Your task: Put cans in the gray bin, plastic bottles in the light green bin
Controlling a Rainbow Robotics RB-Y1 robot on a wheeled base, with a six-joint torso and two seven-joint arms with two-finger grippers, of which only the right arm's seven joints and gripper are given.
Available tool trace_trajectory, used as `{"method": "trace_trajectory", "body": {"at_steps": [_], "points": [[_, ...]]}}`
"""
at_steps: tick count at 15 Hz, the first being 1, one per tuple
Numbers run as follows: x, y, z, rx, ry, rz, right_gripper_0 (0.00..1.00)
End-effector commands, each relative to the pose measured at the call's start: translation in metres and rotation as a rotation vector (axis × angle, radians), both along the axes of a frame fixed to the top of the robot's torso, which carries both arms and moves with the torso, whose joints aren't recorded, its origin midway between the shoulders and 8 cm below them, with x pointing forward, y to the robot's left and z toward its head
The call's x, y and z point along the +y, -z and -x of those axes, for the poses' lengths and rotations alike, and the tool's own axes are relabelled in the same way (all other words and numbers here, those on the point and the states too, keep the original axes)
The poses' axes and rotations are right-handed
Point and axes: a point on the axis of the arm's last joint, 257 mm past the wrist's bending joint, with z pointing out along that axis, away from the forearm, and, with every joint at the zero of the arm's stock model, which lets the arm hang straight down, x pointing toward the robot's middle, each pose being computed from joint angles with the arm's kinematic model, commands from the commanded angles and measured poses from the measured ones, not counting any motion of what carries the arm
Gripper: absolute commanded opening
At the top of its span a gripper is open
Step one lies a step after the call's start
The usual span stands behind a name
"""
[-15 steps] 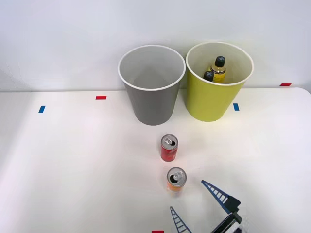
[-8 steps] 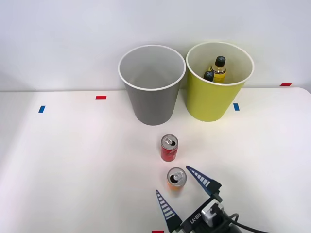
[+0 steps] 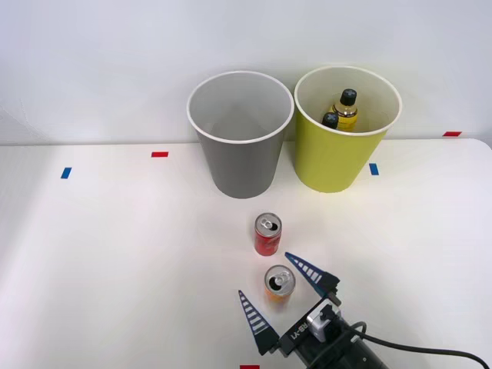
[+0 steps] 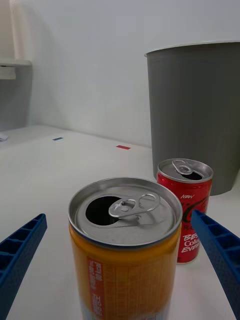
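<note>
Right claw, blue ribbed fingers spread wide w/ the slim orange drink can standing on the white bench between them, apparently lined up to grip it for the tall gray plastic bin beyond.

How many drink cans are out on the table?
2: the orange can stands nearest the robot, between its open blue fingers; the red can stands just beyond, before the gray bin.
</note>
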Motion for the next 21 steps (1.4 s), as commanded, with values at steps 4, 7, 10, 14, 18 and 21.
{"method": "trace_trajectory", "body": {"at_steps": [4,7,10,14,18,21], "points": [[-0.004,0.004,0.001,0.010,0.000,0.007,0.02],[-0.005,0.004,0.001,0.019,0.005,-0.004,0.01],[-0.007,0.002,0.002,0.022,0.011,-0.024,0.00],[-0.010,-0.017,0.000,0.005,0.010,-0.070,0.00],[-0.009,-0.047,-0.001,-0.026,-0.009,-0.112,0.00],[0.001,-0.078,-0.007,-0.013,-0.026,-0.115,0.00]]}}
